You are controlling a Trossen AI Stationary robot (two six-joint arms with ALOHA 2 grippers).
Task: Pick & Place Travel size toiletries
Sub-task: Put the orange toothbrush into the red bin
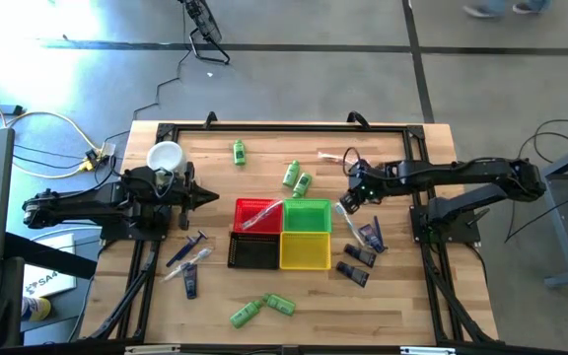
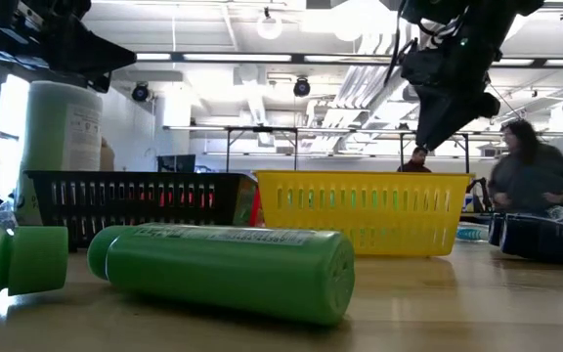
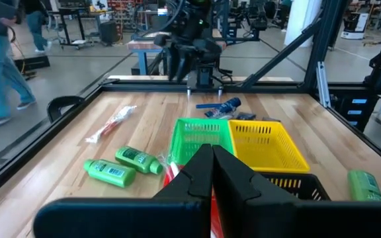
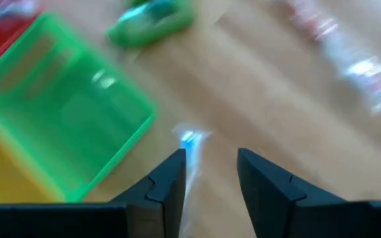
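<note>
Person (image 2: 528, 176) in low view.

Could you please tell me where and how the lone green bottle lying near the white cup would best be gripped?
Grip the bottle across the middle of its body, coming straight down from above. It lies flat on the table with bare wood along both long sides, so fingers should fit there. Close across its narrow width, since the round body may roll.
</note>
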